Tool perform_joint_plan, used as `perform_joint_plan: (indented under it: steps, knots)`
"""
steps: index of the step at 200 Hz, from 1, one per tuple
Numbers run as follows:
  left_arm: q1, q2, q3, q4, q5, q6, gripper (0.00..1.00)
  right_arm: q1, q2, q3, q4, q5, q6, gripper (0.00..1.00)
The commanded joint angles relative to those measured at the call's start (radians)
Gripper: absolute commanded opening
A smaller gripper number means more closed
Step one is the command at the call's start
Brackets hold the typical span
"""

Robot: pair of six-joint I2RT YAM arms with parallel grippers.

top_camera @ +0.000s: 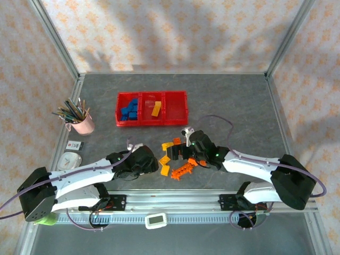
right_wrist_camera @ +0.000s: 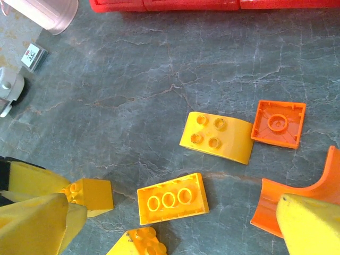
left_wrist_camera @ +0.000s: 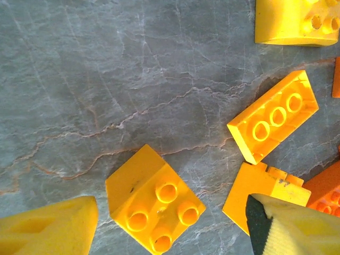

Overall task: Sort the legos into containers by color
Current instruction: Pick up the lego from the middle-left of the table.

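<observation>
Left tool (left_wrist_camera: 171,210): open, gripping nothing. Its yellow fingers (left_wrist_camera: 53,231) stand on either side of a yellow four-stud brick (left_wrist_camera: 154,212) that lies on the counter (left_wrist_camera: 106,79).
Right tool (right_wrist_camera: 175,210): spread wide and empty, low over a yellow three-ring brick (right_wrist_camera: 171,204).
Overhead view, tray (top_camera: 152,123): red, with three joined bins. It sits at the far middle of the counter, well apart from both tools.
Overhead view, bin contents: blue bricks (top_camera: 129,110) in the left bin, a yellow brick (top_camera: 156,109) in the middle one.
Overhead view, loose bricks (top_camera: 171,155): a yellow and orange cluster on the near counter between the two tools. A toothed orange piece (top_camera: 183,170) lies nearest the arm bases.
Overhead view, pencil cup (top_camera: 82,125): pink, left of the tray.
Left wrist close-up: stud detail on the four-stud brick. The three-ring brick lies tilted, near it to the right.
Right wrist close-up: a curved yellow brick (right_wrist_camera: 215,137) has an orange square plate (right_wrist_camera: 278,123) just beside it. A curved orange piece (right_wrist_camera: 297,194) lies against the right finger. The tray's near wall runs along the top edge.
</observation>
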Motion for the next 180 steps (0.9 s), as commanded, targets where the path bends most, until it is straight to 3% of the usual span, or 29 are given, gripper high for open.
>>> perform_joint_plan:
  steps: [1, 108, 180]
  knots:
    - [-0.013, 0.028, -0.001, 0.042, -0.015, -0.028, 0.73, 0.007, -0.016, -0.005, 0.019, 0.034, 0.004, 1.0]
    - [-0.016, 0.131, 0.087, 0.042, -0.095, 0.024, 0.65, 0.006, -0.059, -0.021, 0.004, 0.079, -0.004, 1.0]
    - [-0.057, 0.221, 0.134, -0.05, -0.148, 0.027, 0.59, 0.005, -0.071, -0.029, 0.005, 0.099, -0.005, 1.0]
